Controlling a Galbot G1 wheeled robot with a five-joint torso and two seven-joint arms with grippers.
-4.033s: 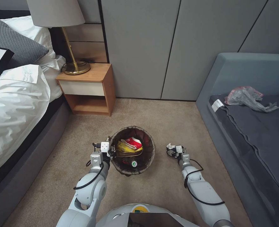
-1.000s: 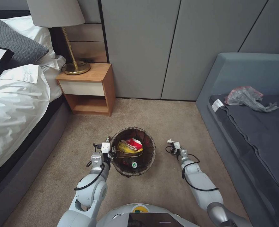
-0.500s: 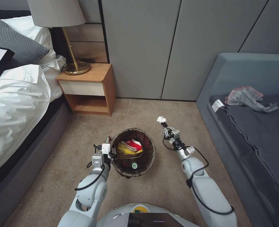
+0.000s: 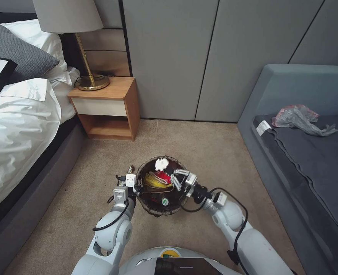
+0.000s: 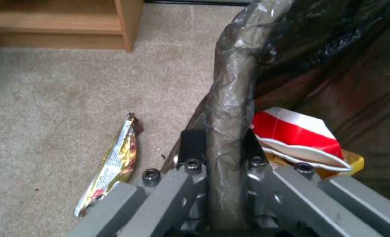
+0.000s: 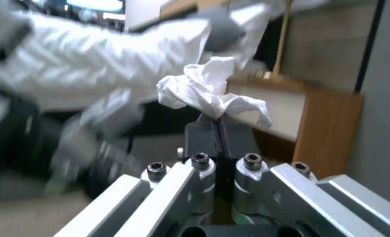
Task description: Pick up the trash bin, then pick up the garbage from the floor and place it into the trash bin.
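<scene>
A bedroom seen from above, with beige carpet filling the middle of the frame. Low in the centre sits the trash bin [image 4: 162,208], a small round bucket lined with a dark bag folded over its rim. The left claw [image 4: 135,186] is clamped shut on the rim at the bin's left edge; the left wrist view shows its two dark pads pinching the bag-covered rim [image 5: 226,108]. Inside the bin lie a red-and-white paper cup [image 4: 163,176], a yellow wrapper [image 4: 150,179] and a bottle with a green cap [image 4: 164,201]. The right claw [image 4: 167,170] reaches in from the lower right and hovers above the bin's far side, its pads closed tight on a white wad [image 4: 161,164] of crumpled paper, shown plainly in the right wrist view [image 6: 210,90]. The step in hand looks like the drop of this piece into the bin. The next move calls for the right claw to open while the wad is over the bin's mouth. One shiny snack wrapper [image 5: 111,163] lies on the carpet just beside the bin, so the task seems not yet finished.
</scene>
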